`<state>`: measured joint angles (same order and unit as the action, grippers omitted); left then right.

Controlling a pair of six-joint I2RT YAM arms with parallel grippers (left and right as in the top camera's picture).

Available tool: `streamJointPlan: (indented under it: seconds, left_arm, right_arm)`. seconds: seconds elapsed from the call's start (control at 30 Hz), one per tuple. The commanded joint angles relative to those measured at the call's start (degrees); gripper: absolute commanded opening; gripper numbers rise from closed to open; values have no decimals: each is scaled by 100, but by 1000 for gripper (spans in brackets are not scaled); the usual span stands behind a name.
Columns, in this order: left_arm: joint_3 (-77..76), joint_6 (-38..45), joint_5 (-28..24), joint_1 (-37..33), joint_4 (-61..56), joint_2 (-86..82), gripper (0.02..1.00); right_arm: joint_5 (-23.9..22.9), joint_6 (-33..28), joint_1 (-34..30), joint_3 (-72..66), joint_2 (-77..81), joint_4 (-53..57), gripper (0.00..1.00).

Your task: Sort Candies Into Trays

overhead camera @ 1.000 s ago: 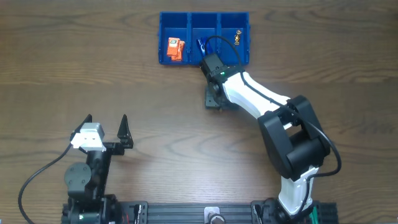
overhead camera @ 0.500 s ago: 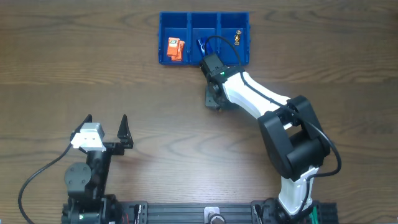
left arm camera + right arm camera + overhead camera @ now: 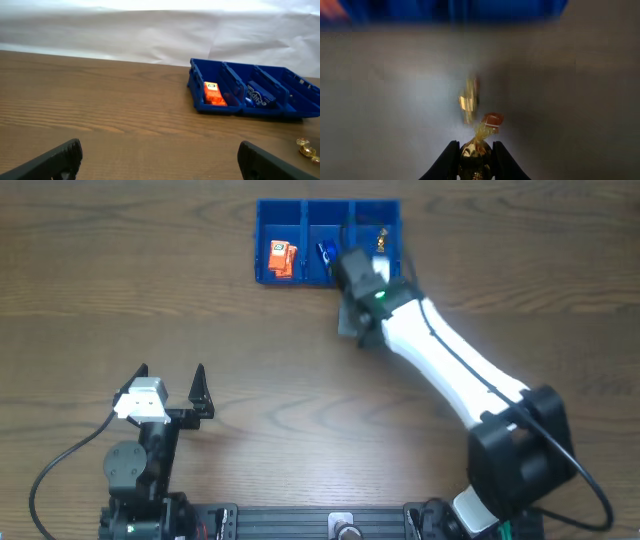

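A blue tray (image 3: 328, 208) with three compartments stands at the far middle of the table. Its left compartment holds two orange candies (image 3: 282, 260), the middle one a blue candy (image 3: 326, 252), the right one a gold candy (image 3: 381, 240). My right gripper (image 3: 352, 325) hangs just in front of the tray, shut on a gold-wrapped candy (image 3: 480, 134). Another gold candy (image 3: 468, 102) lies on the table below it, also seen from the left wrist as the gold candy (image 3: 307, 148). My left gripper (image 3: 170, 380) stands open near the front left, holding nothing.
Bare wooden table (image 3: 150, 290) stretches left of and in front of the tray. A white sheet (image 3: 150, 35) hangs behind the table's far edge. The right arm's white link (image 3: 450, 370) slants across the right half.
My right gripper has risen off the table with the gold candy and moved right and toward the tray; the arm has stretched out. The left arm has stayed still.
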<state>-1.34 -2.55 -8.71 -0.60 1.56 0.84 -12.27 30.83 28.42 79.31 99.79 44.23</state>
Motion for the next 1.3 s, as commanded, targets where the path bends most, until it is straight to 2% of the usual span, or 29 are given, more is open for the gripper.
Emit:
streamJointPlan:
  seconds: [0.03,0.23,0.5,0.6,0.63,0.67,0.7,0.73,0.77,0.97,1.07,1.17,1.3]
  left_arm:
    - [107,44,-140,-13,205,-42,998]
    - [107,44,-140,-13,203,-42,998]
    - [107,44,-140,-13,205,-42,998]
    - [107,44,-140,-13,205,-42,998]
    - [107,44,-140,-13,205,-42,998]
    - [107,44,-140,-13,203,-42,998]
    - [107,44,-140,-13,203,-42,998]
    - [107,44,-140,-13,203,-42,998]
    - [107,44,-140,-13,203,-42,998]
    - [107,44,-140,-13,203,-42,998]
    - [107,44,-140,-13,205,-42,998]
    - [107,44,-140,-13,203,-42,996]
    - [107,44,-140,-13,203,-42,998]
  right_arm:
    - [-704,-774,-490,557,-39,-946,159]
    - [-697,-1064,-798,557,372,-2229,172]
    - [-699,-1314,-798,557,1019,-2763,180]
    - [-697,-1314,-798,557,1110,-2796,222]
    - [-697,-1314,-791,557,1126,-2800,286]
    - [-695,-1314,-780,557,1126,-2791,599]
    - [-695,-1314,-774,557,1126,-2785,792]
    - [-697,-1316,-758,557,1126,-2769,936]
    - [-697,-1316,-745,557,1126,-2745,1000]
    - [-699,-1311,-704,557,1123,-2645,1000]
    - [-654,-1080,-616,557,1078,-2227,1000]
    - [-63,-887,-444,557,992,-1460,1000]
    - [350,-426,-256,529,999,-363,1000]
